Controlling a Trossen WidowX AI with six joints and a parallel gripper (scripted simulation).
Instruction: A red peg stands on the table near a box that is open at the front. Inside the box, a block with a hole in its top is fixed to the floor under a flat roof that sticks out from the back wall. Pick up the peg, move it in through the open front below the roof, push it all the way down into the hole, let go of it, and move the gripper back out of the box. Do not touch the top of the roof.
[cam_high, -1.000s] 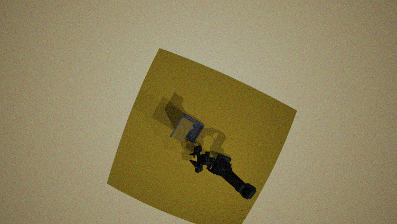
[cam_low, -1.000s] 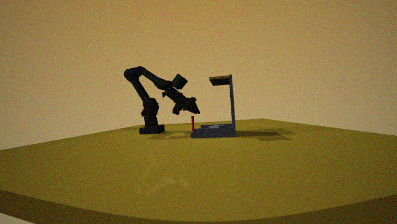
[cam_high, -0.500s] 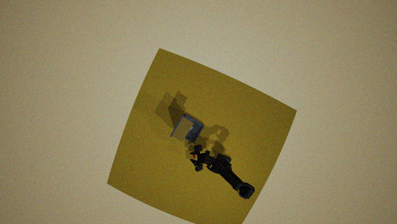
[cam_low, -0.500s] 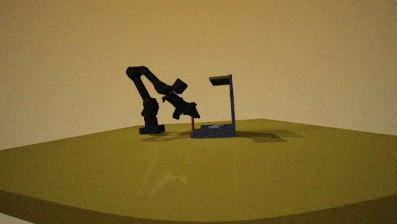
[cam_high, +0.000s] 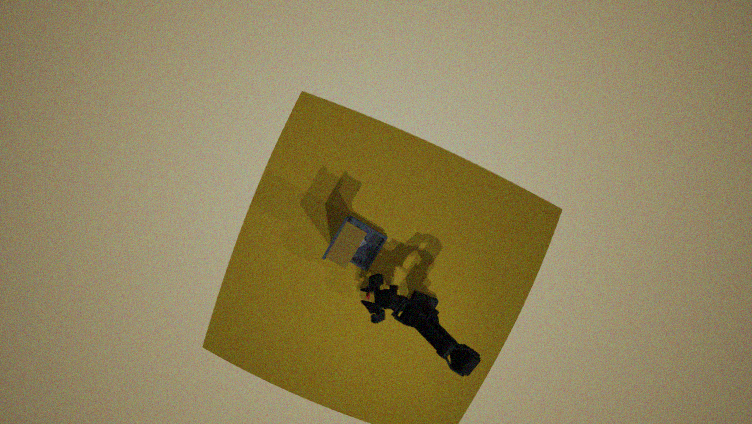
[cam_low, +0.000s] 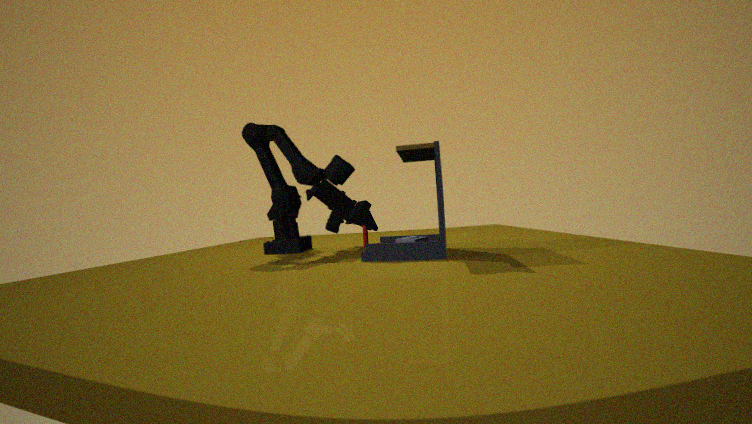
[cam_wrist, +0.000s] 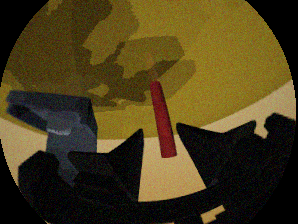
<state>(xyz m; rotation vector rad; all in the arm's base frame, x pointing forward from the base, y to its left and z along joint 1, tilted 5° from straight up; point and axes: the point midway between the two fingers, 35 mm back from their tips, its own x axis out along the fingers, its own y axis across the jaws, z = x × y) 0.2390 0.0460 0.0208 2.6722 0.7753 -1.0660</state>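
One arm (cam_high: 442, 337) (cam_low: 265, 163), its base near the tabletop's (cam_high: 447, 184) (cam_low: 368, 316) (cam_wrist: 215, 60) lower-right edge in the top view, rises, bends at the elbow and slants down. You have the gripper (cam_high: 363, 296) (cam_low: 376, 228) (cam_wrist: 160, 128) open, unclenched around the peg (cam_high: 368, 296) (cam_low: 364, 236) (cam_wrist: 163, 120), which stands upright just outside the box (cam_high: 368, 226) (cam_low: 405, 251) (cam_wrist: 75, 105). Note that the top view crops the tabletop's bottom corner; darkness obscures the block's hole. In the exterior view, you lose the peg's foot behind the box and its top at the fingers. That view alone gives you the height between roof (cam_high: 344, 242) (cam_low: 416, 146) and box floor; the wrist view shows you the gap on both sides of the peg.
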